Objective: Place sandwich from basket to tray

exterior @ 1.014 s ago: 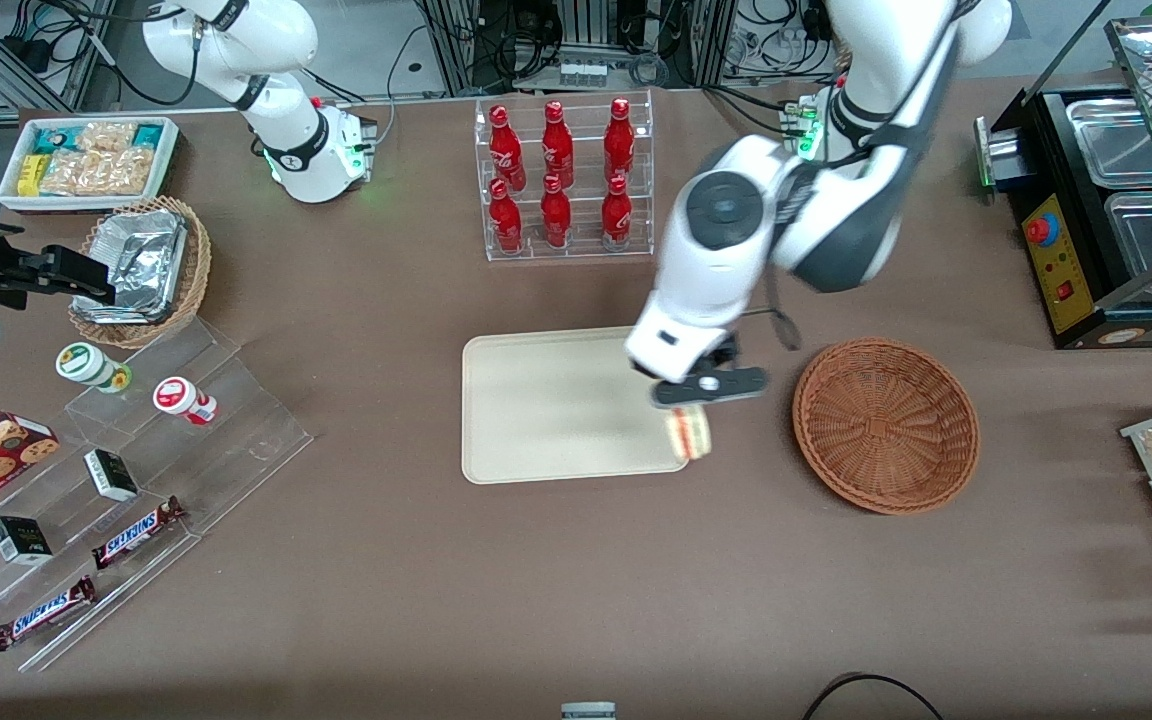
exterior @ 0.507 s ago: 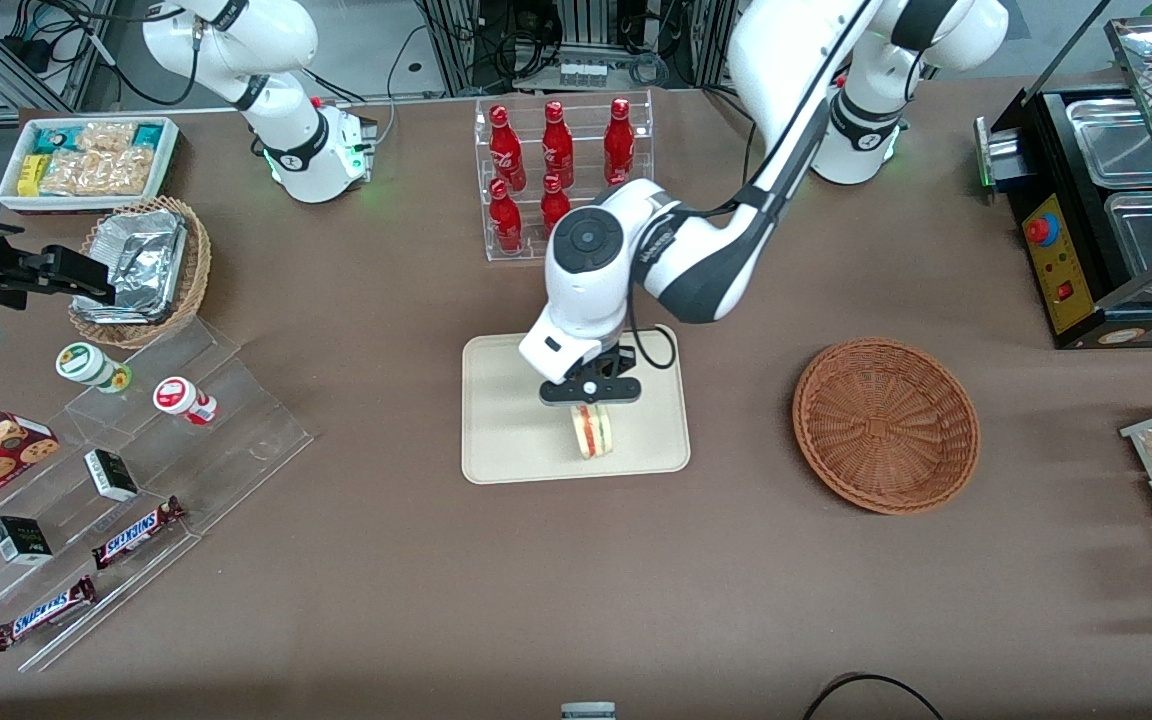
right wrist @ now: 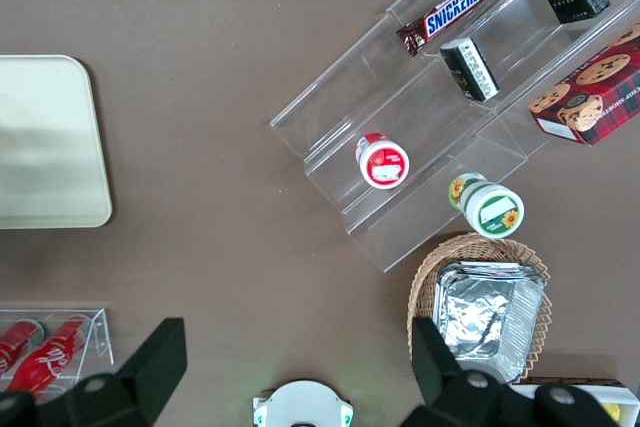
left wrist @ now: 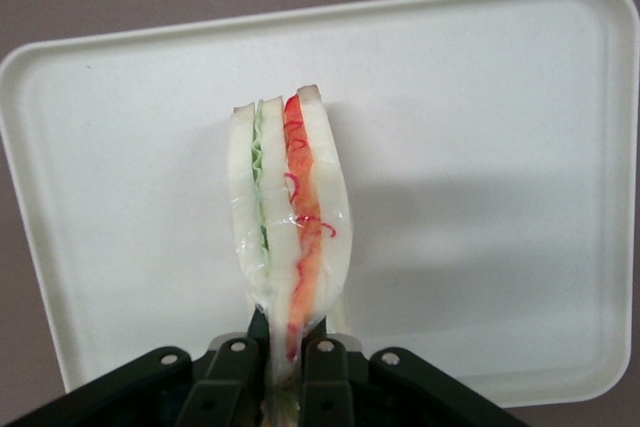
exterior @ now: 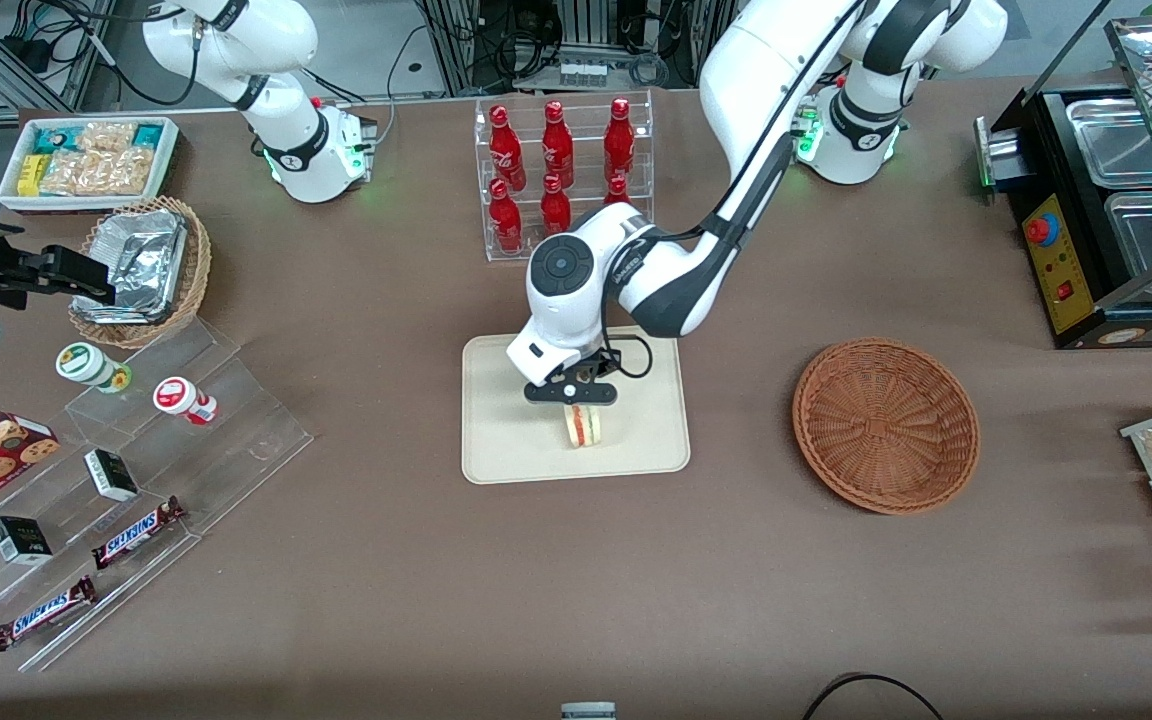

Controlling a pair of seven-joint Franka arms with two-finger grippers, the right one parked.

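Observation:
My left gripper hangs over the middle of the cream-beige tray and is shut on the sandwich, a clear-wrapped wedge of pale bread with red-orange and green layers. In the left wrist view the sandwich hangs from the gripper, pinched at its wrapped end, with the tray spread beneath it. I cannot tell whether its lower end touches the tray. The reddish-brown wicker basket sits empty on the table, toward the working arm's end.
A clear rack of red bottles stands farther from the front camera than the tray. A clear stepped display with snack bars and cups, and a tan basket of foil containers, lie toward the parked arm's end. Black equipment with steel pans stands toward the working arm's end.
My gripper carried the sandwich from the tray's edge nearest the basket to over the tray's middle, and lower. The basket has not moved.

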